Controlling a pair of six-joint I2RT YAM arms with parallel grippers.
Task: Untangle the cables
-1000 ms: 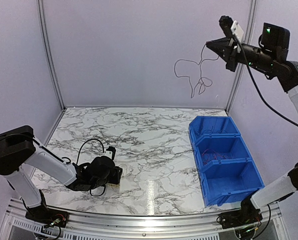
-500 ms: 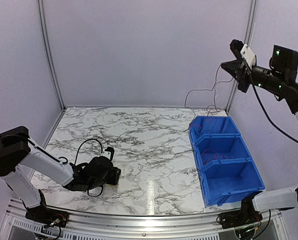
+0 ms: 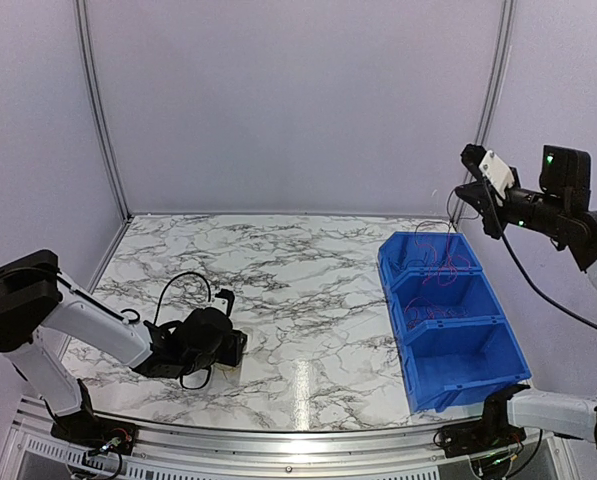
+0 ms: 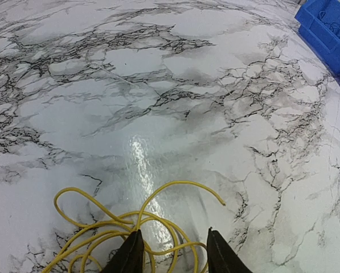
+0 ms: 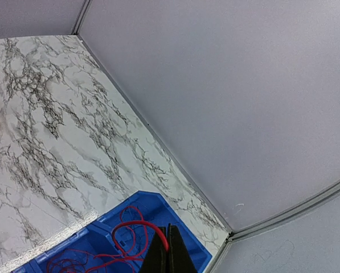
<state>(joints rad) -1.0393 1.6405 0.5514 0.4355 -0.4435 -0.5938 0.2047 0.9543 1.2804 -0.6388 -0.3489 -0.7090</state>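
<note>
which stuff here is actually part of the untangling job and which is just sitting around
Job:
- yellow cable, between the fingers of the open left gripper
- red cable, pinched in the right gripper
- red wires lying in the blue bins, probably the drop-off

Just there:
- marble table
- left arm's thick black cable

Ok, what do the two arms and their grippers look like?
Left arm and right arm: white tubular links, black joint housings. The right carries a green light, a white wrist box and a thick black cable. Left gripper and right gripper: black tapered fingers.
</note>
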